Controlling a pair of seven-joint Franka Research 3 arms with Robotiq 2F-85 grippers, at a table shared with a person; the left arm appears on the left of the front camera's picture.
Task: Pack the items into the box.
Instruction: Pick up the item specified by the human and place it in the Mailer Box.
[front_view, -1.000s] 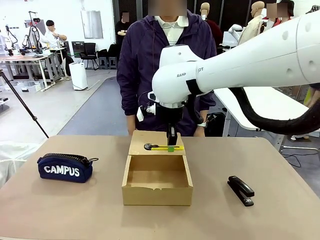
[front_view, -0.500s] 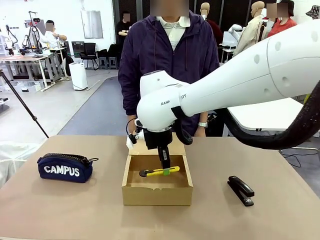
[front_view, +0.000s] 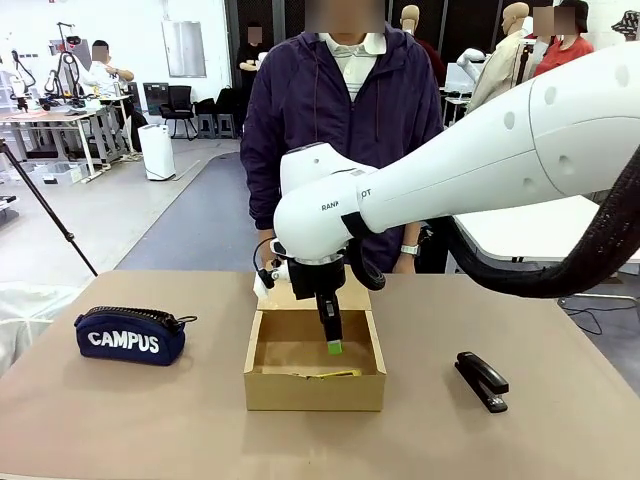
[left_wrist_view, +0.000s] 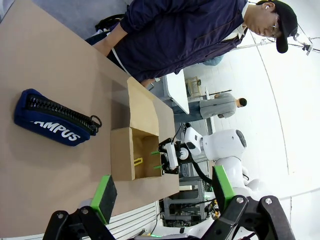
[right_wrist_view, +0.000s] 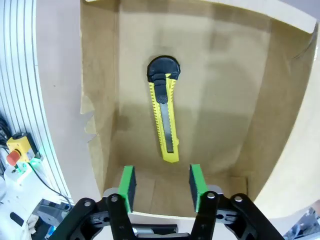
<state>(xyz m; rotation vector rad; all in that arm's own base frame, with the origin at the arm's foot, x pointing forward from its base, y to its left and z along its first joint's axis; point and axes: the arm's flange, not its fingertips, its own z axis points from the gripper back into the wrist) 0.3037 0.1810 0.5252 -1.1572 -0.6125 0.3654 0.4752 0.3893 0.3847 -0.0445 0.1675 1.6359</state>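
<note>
Utility knife (right_wrist_view: 164, 117): slim yellow body, a black ribbed slider along its middle and a rounded black cap at 1 end. It lies flat on the floor of the open cardboard box (front_view: 315, 392), free of any grip. From the front, a strip of yellow shows just behind the box's near wall, which hides the rest.

The right arm reaches in from the right and bends down over the box, its right gripper (front_view: 332, 346) pointing straight down inside the box opening, just above the knife. In the right wrist view its 2 green pads (right_wrist_view: 128, 184) stand apart with nothing between them. The left gripper (left_wrist_view: 162, 192) is held well back from the box, its jaws spread wide and empty.

In the right wrist view the knife's long axis runs away from the fingers, yellow tip nearest them, black cap farthest. From the front it lies roughly left to right along the near wall.

The black stapler (front_view: 482, 380) lies on the table to the box's right.
</note>
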